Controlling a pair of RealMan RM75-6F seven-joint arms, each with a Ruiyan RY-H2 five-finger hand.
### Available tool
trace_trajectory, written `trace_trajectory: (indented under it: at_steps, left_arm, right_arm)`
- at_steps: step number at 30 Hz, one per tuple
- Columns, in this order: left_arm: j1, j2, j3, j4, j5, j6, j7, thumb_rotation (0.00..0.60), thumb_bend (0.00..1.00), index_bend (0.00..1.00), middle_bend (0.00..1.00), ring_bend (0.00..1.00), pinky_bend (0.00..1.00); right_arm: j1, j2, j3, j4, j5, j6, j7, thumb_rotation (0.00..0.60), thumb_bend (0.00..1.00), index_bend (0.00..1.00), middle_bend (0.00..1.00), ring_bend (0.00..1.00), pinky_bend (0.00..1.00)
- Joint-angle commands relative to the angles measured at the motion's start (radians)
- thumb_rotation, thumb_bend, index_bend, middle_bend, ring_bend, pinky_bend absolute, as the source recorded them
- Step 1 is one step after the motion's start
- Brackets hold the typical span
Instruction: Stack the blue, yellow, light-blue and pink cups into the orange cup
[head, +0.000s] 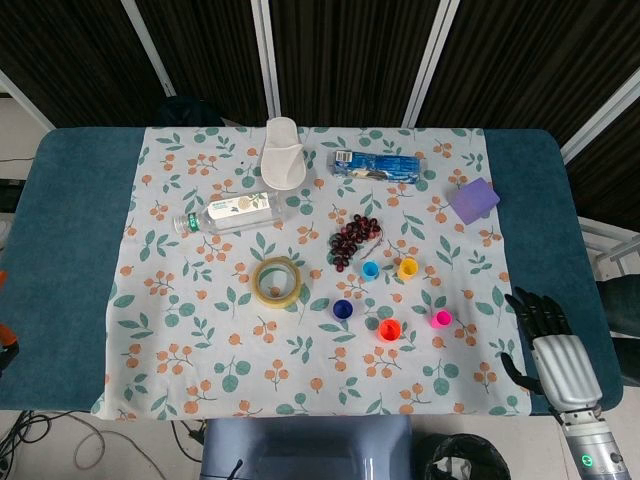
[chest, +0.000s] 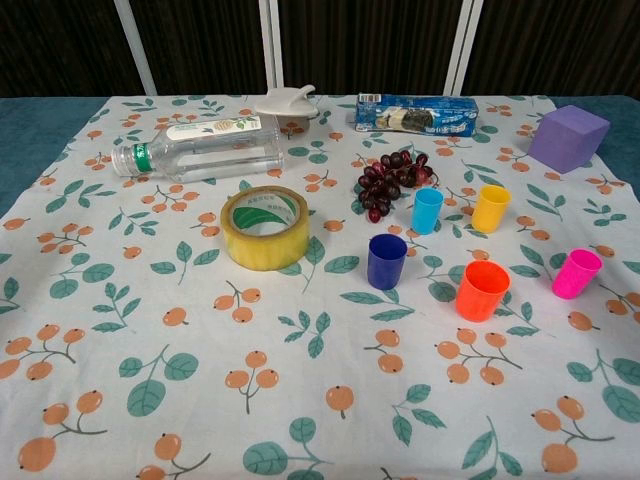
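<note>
The right hand (head: 548, 345) hovered at the near right corner of the table, fingers spread and holding nothing; only the tips of the left hand showed, at the left edge of the head view. Every cup lay to the right hand's left and a little farther from the robot, and none had yet gone into another.

Farthest from the hand of the five stood the blue cup (chest: 386, 261), upright, its inside too shadowed to read. Next came the light-blue cup (chest: 427, 210), set farther back and close to a bunch of dark grapes (chest: 390, 180). The orange cup (chest: 482, 290), the one meant to take the others, stood upright, mouth up, and looked empty. Behind it stood the yellow cup (chest: 490, 208). The pink cup (chest: 576, 273) was the nearest to the hand, apart from the orange one and likewise upright.

The risks, as I judged them, came from crowding and lightness. The cups were small against a broad hand, so spread fingers reaching past the pink cup for another could tip it or knock the orange cup over. The grapes beside the light-blue cup might be nudged and rolled. The loose flowered cloth (head: 200, 330) could also drag under a sliding cup. A cup lowered tilted might jam on the orange rim and not seat.
</note>
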Motion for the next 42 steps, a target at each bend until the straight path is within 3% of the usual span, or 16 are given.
trace_trajectory:
  at_steps: [1,6,11,18,22,31,42]
  left_arm:
    - [0.0,0.0,-0.002,-0.002,-0.003,0.0,-0.001,0.6,0.81,0.06,0.0,0.0,0.06]
    - [0.002,0.002,-0.004,-0.003,-0.009,0.001,-0.008,0.6,0.81,0.06,0.0,0.0,0.06]
    - [0.002,0.004,-0.004,-0.001,-0.011,-0.002,-0.016,0.6,0.81,0.06,0.0,0.0,0.06]
    - [0.003,0.007,-0.008,0.0,-0.018,-0.004,-0.031,0.6,0.81,0.06,0.0,0.0,0.06]
    - [0.003,0.008,-0.01,0.0,-0.025,-0.009,-0.038,0.6,0.81,0.06,0.0,0.0,0.06]
    - [0.003,0.009,-0.011,-0.001,-0.029,-0.011,-0.043,0.6,0.81,0.06,0.0,0.0,0.06]
    - [0.003,0.009,-0.013,-0.001,-0.033,-0.012,-0.043,0.6,0.81,0.06,0.0,0.0,0.06]
  right_arm:
    - [0.133,0.099,0.057,-0.129,0.06,-0.187,-0.057,0.6,0.41,0.0,0.0,0.0,0.0]
    - [0.266,0.127,0.134,-0.251,0.216,-0.348,-0.223,0.6,0.4,0.0,0.0,0.0,0.0]
    - [0.396,0.05,0.188,-0.303,0.406,-0.444,-0.368,0.6,0.4,0.0,0.0,0.0,0.0]
    - [0.564,-0.148,0.222,-0.246,0.665,-0.439,-0.545,0.6,0.4,0.07,0.0,0.0,0.0]
    - [0.642,-0.246,0.212,-0.204,0.775,-0.407,-0.635,0.6,0.4,0.13,0.0,0.0,0.0]
    - [0.727,-0.4,0.178,-0.125,0.868,-0.339,-0.725,0.6,0.4,0.24,0.0,0.0,0.0]
    - [0.758,-0.499,0.161,-0.007,0.903,-0.312,-0.708,0.6,0.4,0.3,0.0,0.0,0.0]
